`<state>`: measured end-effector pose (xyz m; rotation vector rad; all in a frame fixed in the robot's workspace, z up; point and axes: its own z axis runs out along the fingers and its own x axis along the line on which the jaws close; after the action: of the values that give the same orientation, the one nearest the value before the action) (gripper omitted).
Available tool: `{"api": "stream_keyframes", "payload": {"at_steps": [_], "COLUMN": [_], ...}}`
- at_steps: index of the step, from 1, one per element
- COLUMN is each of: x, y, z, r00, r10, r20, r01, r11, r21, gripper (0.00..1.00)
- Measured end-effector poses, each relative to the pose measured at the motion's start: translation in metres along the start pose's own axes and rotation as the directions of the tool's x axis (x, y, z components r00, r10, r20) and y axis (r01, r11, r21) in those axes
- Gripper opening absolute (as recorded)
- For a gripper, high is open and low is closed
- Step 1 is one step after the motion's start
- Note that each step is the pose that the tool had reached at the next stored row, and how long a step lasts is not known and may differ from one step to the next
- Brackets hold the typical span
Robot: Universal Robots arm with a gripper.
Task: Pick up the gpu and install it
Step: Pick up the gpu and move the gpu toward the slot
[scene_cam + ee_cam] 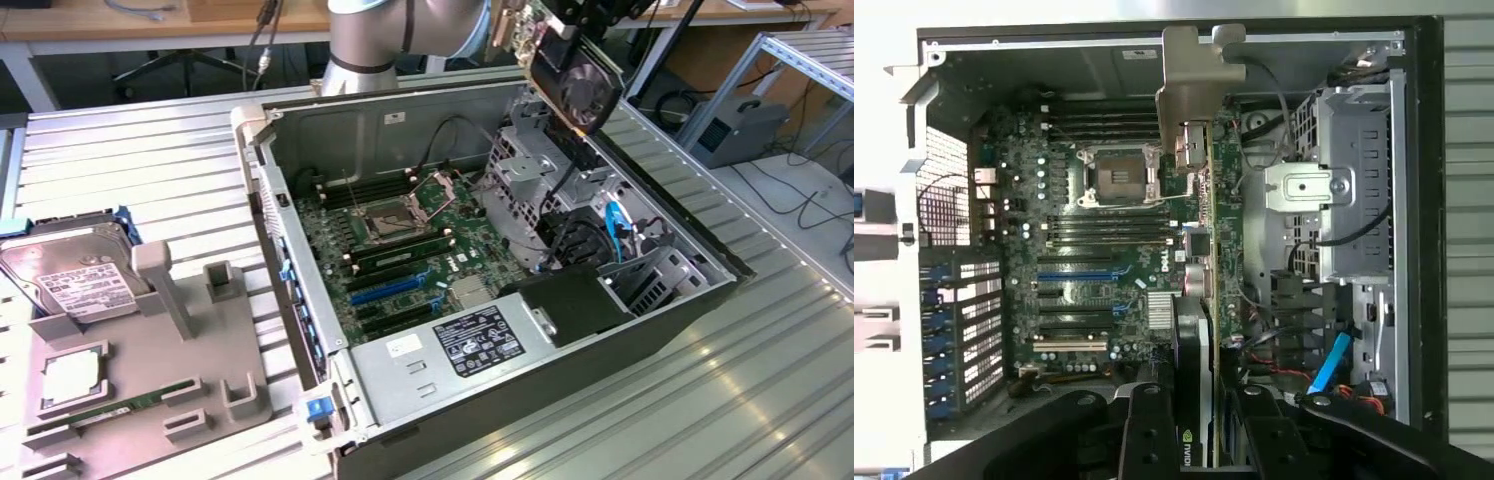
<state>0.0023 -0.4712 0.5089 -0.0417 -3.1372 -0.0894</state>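
Jaws of the gripper (1199, 415) clamp the gpu (577, 82): green board, black 1-fan cooler, silver bracket

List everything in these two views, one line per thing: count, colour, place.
computer case: one, grey and black, side open, middle of the table
motherboard: one, green, inside the case
power supply: one, silver with label, inside the case
blue cable: one, blue, by the drive bays
hard drive: one, silver with white label, exterior view's left
holder tray: one, grey, exterior view's lower left
memory stick: one, green, on the tray
square chip: one, silver, on the tray
table: one, silver slats, under everything
graphics card: one, green board with black fan, held above the case
robot arm: one, silver-grey, behind the case
gripper: one, black, shut on the graphics card
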Motion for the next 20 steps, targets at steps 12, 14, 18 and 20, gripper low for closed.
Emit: {"api": "stream_keyframes", "payload": {"at_steps": [12, 14, 18, 20], "x": [-0.008, -0.008, -0.008, -0.008], "y": [-0.0008, -0.0011, -0.0017, -0.0019], "z": [0.018, 0.0227, 0.0336, 0.0378], "r00": [1.0, 1.0, 1.0, 1.0], "r10": [0.0, 0.0, 0.0, 0.0], "r20": [0.0, 0.0, 0.0, -0.0001], "r01": [0.0, 0.0, 0.0, 0.0], "r11": [1.0, 1.0, 1.0, 1.0], "r21": [-0.0001, 0.0, 0.0, 0.0003], "gripper": [0.27, 0.27, 0.27, 0.27]}}
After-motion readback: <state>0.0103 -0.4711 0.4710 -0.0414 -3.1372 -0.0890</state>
